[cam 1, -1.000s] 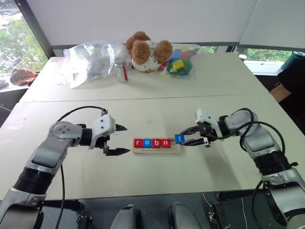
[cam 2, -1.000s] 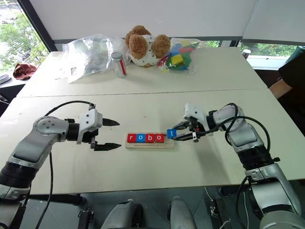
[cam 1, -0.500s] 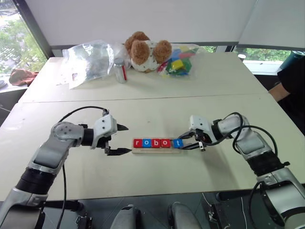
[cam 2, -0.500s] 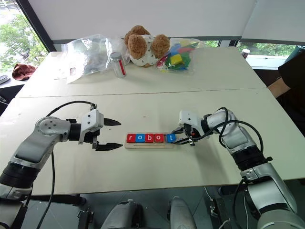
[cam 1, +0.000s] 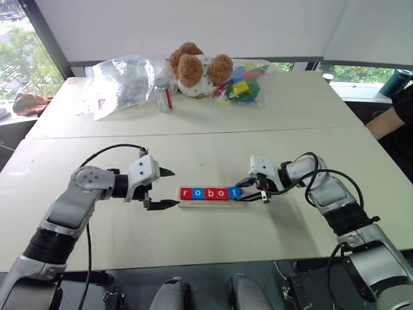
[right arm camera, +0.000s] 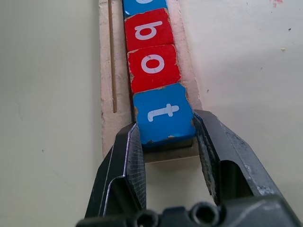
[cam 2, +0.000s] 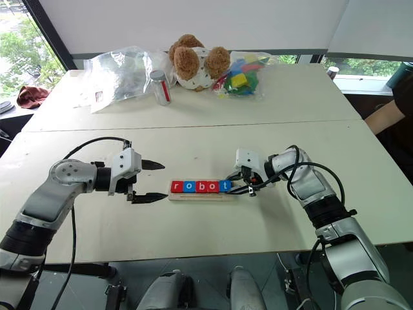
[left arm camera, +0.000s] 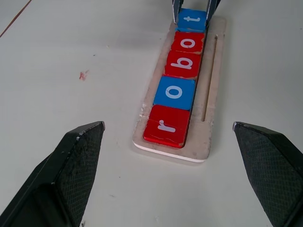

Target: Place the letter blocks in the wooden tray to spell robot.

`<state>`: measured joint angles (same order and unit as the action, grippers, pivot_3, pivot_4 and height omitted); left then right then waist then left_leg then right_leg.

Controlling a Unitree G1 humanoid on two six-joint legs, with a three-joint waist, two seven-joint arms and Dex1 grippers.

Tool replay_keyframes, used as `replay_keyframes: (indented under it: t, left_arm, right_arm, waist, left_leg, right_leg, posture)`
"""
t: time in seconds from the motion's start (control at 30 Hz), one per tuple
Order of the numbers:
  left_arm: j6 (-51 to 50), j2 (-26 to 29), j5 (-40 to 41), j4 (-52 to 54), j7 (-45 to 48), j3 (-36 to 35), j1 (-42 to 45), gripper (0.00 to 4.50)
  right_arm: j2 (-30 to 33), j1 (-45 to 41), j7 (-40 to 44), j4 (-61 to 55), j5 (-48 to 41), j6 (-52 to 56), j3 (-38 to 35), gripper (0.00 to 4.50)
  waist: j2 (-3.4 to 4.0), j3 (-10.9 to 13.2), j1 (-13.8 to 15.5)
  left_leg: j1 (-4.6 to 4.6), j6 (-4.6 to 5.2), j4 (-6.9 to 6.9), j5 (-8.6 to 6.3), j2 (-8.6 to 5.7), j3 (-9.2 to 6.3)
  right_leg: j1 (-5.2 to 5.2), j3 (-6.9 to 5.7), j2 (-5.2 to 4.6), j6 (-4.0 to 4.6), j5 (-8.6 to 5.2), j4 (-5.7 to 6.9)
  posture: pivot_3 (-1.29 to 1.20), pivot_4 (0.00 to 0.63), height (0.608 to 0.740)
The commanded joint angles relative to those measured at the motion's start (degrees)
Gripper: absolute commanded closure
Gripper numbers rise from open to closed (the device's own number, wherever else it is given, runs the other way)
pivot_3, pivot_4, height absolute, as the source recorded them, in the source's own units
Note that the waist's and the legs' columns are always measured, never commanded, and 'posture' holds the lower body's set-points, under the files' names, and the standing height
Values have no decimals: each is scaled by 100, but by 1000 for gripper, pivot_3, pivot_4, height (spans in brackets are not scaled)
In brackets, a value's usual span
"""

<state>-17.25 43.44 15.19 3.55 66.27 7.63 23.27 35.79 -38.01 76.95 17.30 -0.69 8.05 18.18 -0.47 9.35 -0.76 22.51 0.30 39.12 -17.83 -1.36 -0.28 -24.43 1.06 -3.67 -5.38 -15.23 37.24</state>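
Right wrist view: right tool (right arm camera: pixel 165 142) is clamped on the blue t tile (right arm camera: pixel 164 114), fingers on its two side edges, tile sitting at the end of the wooden tray (right arm camera: pixel 105 71) just behind the red o tile (right arm camera: pixel 154 66). In the left eye view the tray (cam 1: pixel 213 203) lies at frame centre on the worktop (cam 1: pixel 193 245), row reading r-o-b-o-t. Left tool (cam 1: pixel 159 188) hangs wide apart just left of the tray, holding nothing.

Handling, my read: tiles look small, flat, rigid, light, with chipped painted edges. Likely wood, so no crush risk, but smooth faces may slip. Edge pinch across opposite sides is the right hold, low on the tile. Tile looks slightly proud at the tray end, so release gently or it may tip or nudge the neighbours.
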Motion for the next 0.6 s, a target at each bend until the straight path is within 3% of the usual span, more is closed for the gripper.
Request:
replay_keyframes:
  t: [0.03, 0.23, 0.43, 0.47, 0.6]
  left_arm:
    - [29, -7, 8, 136, -23, -63, 28, 0]
    - [66, -48, -29, 78, -51, -34, 50, 0]
    - [111, -96, -79, 4, -43, -34, 76, 0]
    - [115, -100, -86, -9, -40, -36, 80, 0]
    - [126, -107, -104, -31, -15, -23, 96, 0]
  right_arm:
    - [-35, -113, 15, -166, -1, 143, 32, 3390]
    - [-33, -85, 21, -231, -24, 301, 29, 3390]
    - [-86, -105, -186, -340, -82, 312, -118, 380]
    - [-81, -114, -200, -368, -113, 318, -156, 42]
    - [-25, -115, -253, -541, -216, 449, -277, 42]
  waist:
    - [0, 0, 0]
    - [0, 0, 0]
    - [0, 0, 1]
    - [0, 0, 0]
    - [0, 0, 5]
  left_leg:
    - [0, 0, 0, 0, 0, 0]
    - [0, 0, 0, 0, 0, 0]
    - [0, 0, 0, 0, 0, 0]
    - [0, 0, 0, 0, 0, 0]
    - [0, 0, 0, 0, 0, 0]
  right_leg:
    - [0, 0, 0, 0, 0, 0]
    - [0, 0, 0, 0, 0, 0]
    - [0, 0, 1, 0, 0, 1]
    - [0, 0, 1, 0, 0, 0]
    - [0, 0, 0, 0, 0, 1]
  posture:
    - [0, 150, 740]
    - [0, 150, 740]
    - [0, 150, 740]
    - [0, 150, 740]
    - [0, 150, 740]
